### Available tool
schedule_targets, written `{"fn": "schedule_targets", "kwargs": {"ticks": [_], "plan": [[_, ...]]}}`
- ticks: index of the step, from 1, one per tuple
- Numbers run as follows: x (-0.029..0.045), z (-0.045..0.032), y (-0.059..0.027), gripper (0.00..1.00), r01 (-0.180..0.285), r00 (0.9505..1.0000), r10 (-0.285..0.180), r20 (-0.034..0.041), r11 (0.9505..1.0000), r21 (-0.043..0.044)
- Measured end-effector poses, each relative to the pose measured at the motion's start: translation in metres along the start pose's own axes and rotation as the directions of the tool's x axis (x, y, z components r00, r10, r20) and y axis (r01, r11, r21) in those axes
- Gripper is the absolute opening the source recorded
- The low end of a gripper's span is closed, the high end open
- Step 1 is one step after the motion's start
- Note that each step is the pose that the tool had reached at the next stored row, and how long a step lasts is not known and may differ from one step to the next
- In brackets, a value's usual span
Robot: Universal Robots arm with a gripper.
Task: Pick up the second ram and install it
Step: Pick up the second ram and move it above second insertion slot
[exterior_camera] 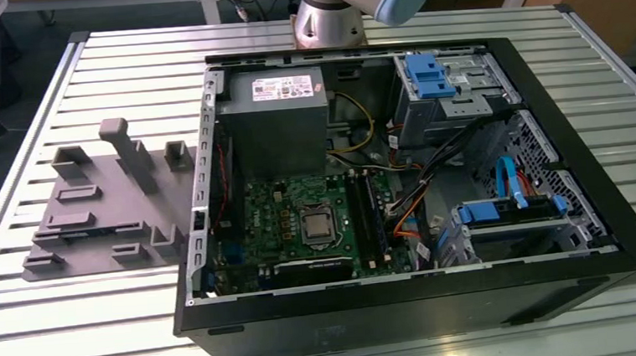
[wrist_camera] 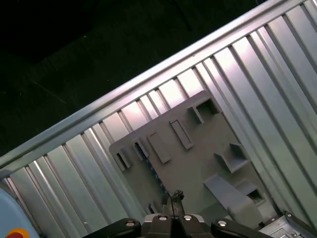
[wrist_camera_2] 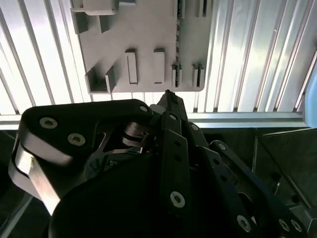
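Note:
My gripper (wrist_camera_2: 168,96) hangs high above the table with its black fingertips pressed together and nothing between them; it also appears in the first wrist view (wrist_camera: 173,196). Below it lies the grey fixture (wrist_camera_2: 143,29) (wrist_camera: 188,163). A thin dark strip, which looks like the second ram (wrist_camera_2: 177,49), stands on edge in one of the fixture's slots and shows faintly as a bluish line (wrist_camera: 156,181). In the exterior view the fixture (exterior_camera: 96,210) sits to the left of the open computer case, whose memory slots (exterior_camera: 362,213) run beside the processor.
The black computer case (exterior_camera: 417,305) takes up the middle of the slatted metal table (exterior_camera: 72,346). Inside it are a grey power supply (exterior_camera: 273,105), the green motherboard (exterior_camera: 288,230), cables and blue drive brackets (exterior_camera: 428,74). The arm's base (exterior_camera: 327,22) stands behind the case.

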State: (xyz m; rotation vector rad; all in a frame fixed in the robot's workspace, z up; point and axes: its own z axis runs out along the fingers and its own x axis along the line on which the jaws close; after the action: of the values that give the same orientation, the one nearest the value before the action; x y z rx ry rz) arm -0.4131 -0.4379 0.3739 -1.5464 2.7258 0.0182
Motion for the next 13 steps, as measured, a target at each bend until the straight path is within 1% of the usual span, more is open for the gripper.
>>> {"fn": "schedule_targets", "kwargs": {"ticks": [2, 5, 8, 11, 13], "plan": [[0.0, 0.0002, 0.0, 0.11, 0.028, 0.9996, -0.028, -0.0003, 0.9996, -0.0002], [-0.0001, 0.0005, 0.0, 0.11, 0.069, 0.9976, -0.069, -0.0007, 0.9976, -0.0008], [0.0, 0.0008, 0.0, 0.11, 0.108, 0.9942, -0.108, -0.0008, 0.9942, -0.0012], [0.0, 0.0009, 0.0, 0.11, 0.144, 0.9895, -0.144, -0.001, 0.9895, -0.0017], [0.0, 0.0009, 0.0, 0.11, 0.151, 0.9886, -0.151, -0.001, 0.9886, -0.0018]]}}
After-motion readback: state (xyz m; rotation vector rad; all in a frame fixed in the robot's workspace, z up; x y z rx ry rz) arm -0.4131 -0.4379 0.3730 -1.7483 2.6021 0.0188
